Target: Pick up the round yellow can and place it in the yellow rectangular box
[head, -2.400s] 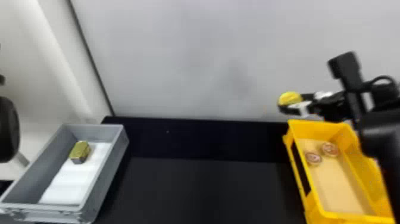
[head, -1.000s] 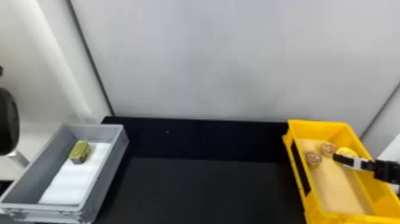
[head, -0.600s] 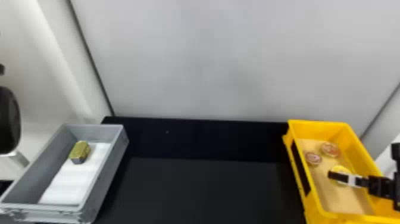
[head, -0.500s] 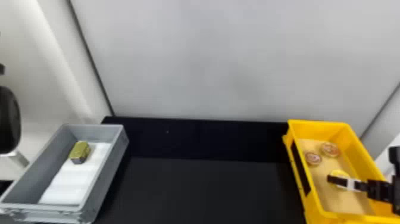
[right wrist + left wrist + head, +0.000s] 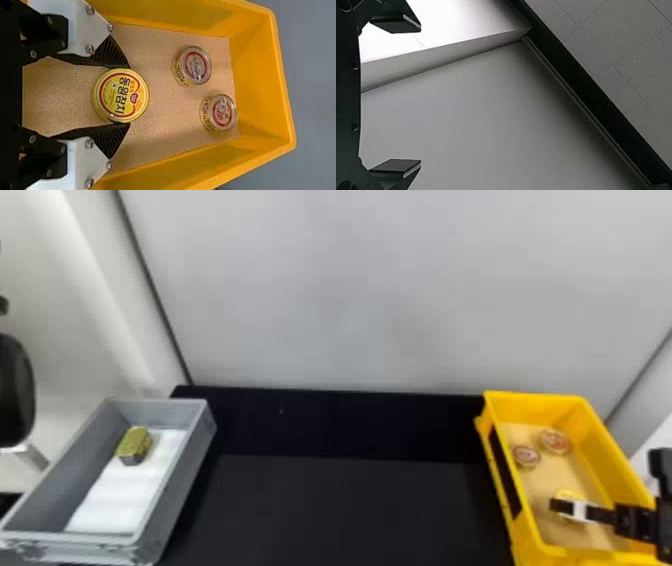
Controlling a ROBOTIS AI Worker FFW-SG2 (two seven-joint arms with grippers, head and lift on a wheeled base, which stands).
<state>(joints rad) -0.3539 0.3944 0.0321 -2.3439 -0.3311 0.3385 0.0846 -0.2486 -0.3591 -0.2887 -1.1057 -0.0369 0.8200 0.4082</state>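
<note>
We have the round yellow metal can (image 5: 119, 95) inside the rectangular yellow plastic box (image 5: 259, 75), pinched between our black-and-white right gripper's (image 5: 129, 95) fingers on opposite sides, so release means parting them outward.

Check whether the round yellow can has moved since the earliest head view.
Yes. Against the yellow rectangular box in the head view, the round yellow can has gone from above the far rim to inside, rightward and toward the robot.

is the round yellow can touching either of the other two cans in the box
Apart. The right wrist view shows it: bare brown floor lies between the round yellow can and both smaller cans.
</note>
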